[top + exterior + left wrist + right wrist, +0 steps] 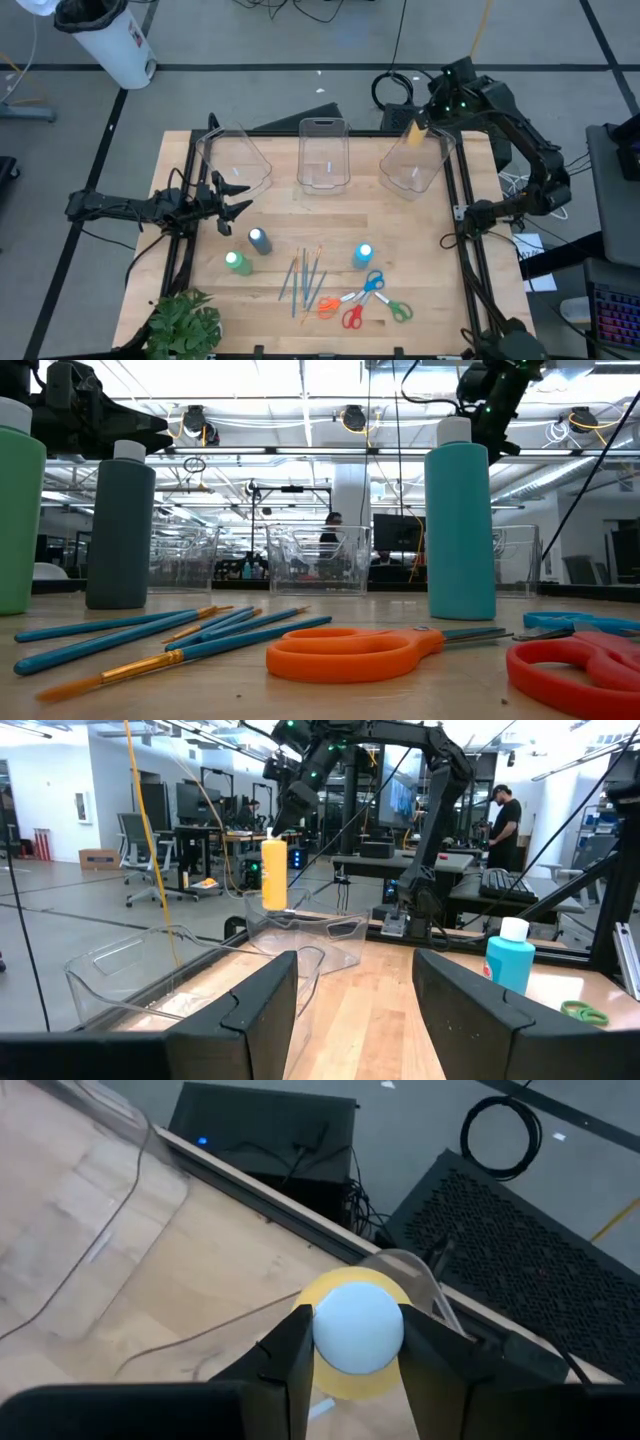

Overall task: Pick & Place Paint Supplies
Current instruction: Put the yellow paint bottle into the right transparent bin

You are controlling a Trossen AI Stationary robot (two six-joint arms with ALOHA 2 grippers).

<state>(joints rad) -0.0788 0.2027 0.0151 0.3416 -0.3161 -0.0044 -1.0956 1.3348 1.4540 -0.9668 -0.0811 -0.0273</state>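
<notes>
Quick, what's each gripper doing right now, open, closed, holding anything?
Left gripper: open, empty, near the left bin.
Right gripper: closed on the yellow paint bottle, above the right bin.

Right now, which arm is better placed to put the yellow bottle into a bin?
The right: its gripper already holds the yellow bottle above the right clear bin. The left gripper is open and empty.
</notes>
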